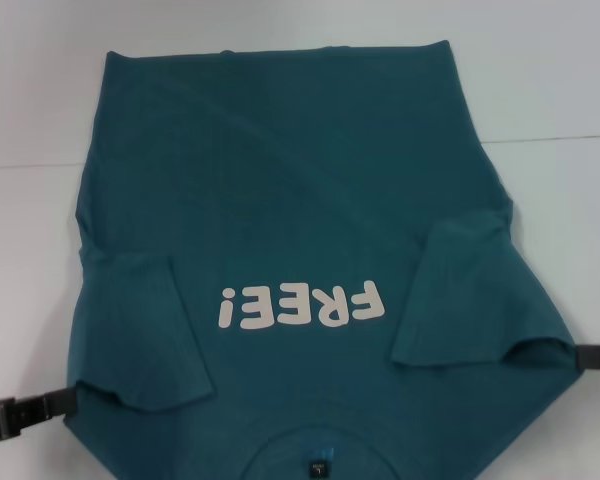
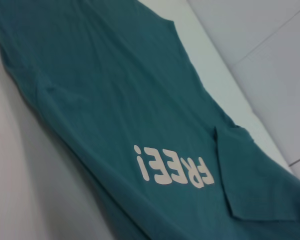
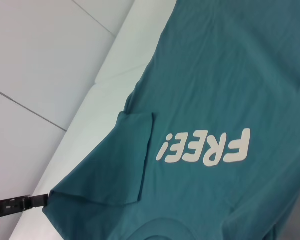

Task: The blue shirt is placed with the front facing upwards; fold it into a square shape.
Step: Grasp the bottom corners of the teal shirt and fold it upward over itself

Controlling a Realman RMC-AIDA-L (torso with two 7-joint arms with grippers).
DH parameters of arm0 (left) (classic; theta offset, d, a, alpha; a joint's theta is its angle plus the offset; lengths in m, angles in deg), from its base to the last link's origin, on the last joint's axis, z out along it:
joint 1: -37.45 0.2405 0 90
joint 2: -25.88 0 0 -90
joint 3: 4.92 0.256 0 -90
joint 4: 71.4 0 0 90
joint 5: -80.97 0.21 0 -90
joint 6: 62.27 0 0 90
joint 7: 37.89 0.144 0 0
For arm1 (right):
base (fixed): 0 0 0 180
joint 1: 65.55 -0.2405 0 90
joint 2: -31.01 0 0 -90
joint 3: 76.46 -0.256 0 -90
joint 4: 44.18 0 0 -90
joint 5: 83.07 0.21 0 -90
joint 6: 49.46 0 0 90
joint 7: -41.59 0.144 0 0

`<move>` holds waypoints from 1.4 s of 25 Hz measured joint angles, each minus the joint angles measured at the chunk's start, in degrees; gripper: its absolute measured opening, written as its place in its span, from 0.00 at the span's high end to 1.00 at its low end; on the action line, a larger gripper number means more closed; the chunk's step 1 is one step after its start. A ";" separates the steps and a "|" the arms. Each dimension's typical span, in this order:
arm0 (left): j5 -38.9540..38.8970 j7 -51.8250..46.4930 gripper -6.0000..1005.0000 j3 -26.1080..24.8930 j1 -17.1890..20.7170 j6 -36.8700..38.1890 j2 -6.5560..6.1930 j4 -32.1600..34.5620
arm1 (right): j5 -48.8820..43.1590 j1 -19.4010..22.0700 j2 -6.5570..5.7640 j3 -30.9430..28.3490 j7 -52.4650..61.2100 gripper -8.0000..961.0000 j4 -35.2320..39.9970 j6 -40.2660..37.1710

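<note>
1. On the white table [image 1: 560,90], a large dark teal-blue cotton T-shirt [image 1: 300,180] lies front up, its white "FREE!" lettering [image 1: 302,305] reading upside down in the head view and its round neck with a small dark label [image 1: 320,467] nearest the robot.
2. Both short sleeves are folded inward onto the chest, one on each side of the lettering; the hem lies at the far end, with light creases across the body.
3. Bare tabletop shows beyond the hem and along both sides of the shirt.
4. The left gripper [image 1: 72,398], black, meets the shirt's left shoulder edge low on that side; whether it is clenched on the cloth cannot be told.
5. The right gripper [image 1: 578,357] touches the right shoulder edge; its grasp likewise cannot be told.
</note>
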 joint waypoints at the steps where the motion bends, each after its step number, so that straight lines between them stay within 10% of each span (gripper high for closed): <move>1: -0.17 0.31 0.99 -0.39 0.29 0.36 0.00 -0.30 | 0.00 0.47 -0.13 -0.22 -0.42 0.97 -0.56 -0.12; 23: -3.52 4.22 0.99 -7.15 5.23 11.64 0.00 -5.46 | -0.15 8.69 -4.31 -6.36 -6.63 0.97 -12.87 -4.11; 35: -6.44 5.26 0.99 -9.06 -4.74 3.50 -1.17 -11.26 | 2.39 -0.65 -7.47 -16.45 -3.36 0.97 -21.10 2.00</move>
